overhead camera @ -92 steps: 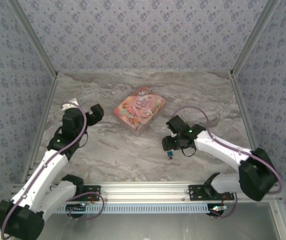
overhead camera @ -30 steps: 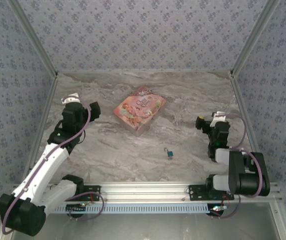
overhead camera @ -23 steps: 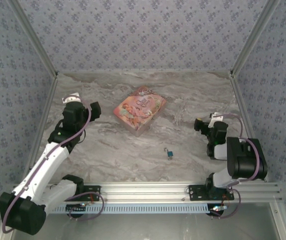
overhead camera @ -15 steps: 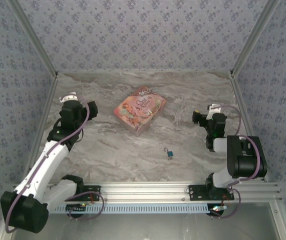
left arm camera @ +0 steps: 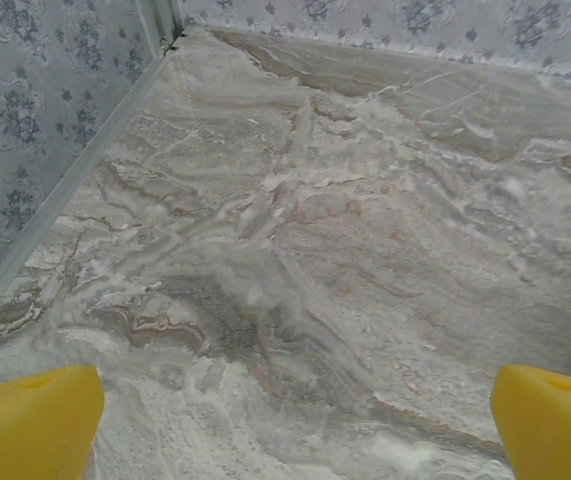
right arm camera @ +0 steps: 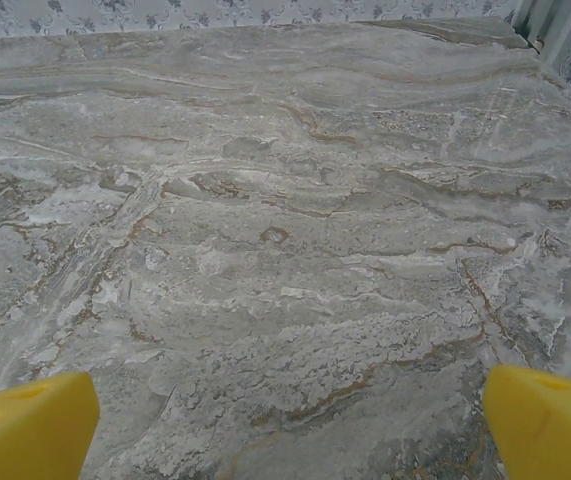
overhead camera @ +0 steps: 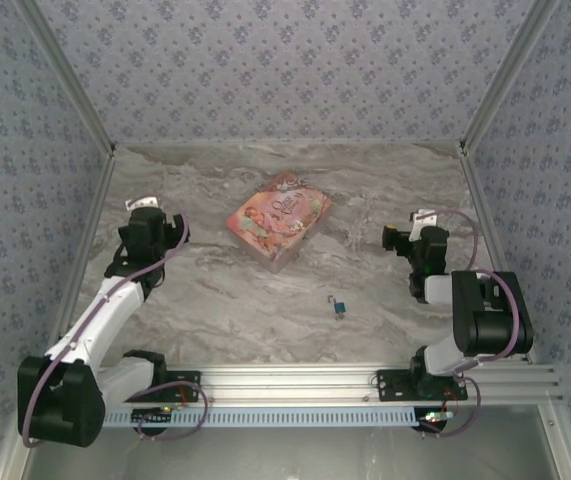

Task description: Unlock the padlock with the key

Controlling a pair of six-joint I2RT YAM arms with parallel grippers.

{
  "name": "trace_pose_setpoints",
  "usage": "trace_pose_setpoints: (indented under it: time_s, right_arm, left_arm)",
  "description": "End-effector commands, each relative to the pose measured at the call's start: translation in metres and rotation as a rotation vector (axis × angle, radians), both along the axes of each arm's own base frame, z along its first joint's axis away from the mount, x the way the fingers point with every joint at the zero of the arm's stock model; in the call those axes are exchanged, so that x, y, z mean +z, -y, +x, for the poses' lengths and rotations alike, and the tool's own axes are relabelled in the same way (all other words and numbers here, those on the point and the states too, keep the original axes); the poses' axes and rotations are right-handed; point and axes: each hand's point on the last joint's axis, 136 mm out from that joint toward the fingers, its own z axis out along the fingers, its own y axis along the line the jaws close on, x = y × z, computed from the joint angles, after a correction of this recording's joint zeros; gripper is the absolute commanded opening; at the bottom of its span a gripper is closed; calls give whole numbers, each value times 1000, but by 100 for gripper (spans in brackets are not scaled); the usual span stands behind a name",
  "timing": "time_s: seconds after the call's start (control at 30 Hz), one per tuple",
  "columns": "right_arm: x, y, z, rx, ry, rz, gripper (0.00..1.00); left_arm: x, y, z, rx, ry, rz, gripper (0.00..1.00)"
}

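Right pincer (overhead camera: 389,238) withdrawn from padlock (overhead camera: 339,309), fingertips (right arm camera: 27,425) cut off at frame edge

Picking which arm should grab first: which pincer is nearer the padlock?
Right. The right pincer is a little beyond the padlock and to its right. The left pincer is much farther off, across the table to its left.

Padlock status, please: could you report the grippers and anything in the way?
Left gripper open, right gripper open, both empty. Tiny teal-blue padlock lying on grey marble table, clear of both. Pink illustrated box farther back, apart from it.
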Motion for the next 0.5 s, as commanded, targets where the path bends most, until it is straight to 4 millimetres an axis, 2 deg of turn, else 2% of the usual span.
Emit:
trace_pose_setpoints:
  time_s: [0.0, 0.17, 0.47]
  right_arm:
    - [0, 2, 3, -5, -5, -26, 100]
    - [0, 1, 4, -4, -5, -25, 100]
    - [0, 1, 4, -3, -5, -26, 100]
  left_arm:
    - [10, -14, 9, 42, 72, 71, 99]
    - [2, -18, 12, 42, 93, 122, 99]
    - [-25, -21, 16, 21, 111, 157, 99]
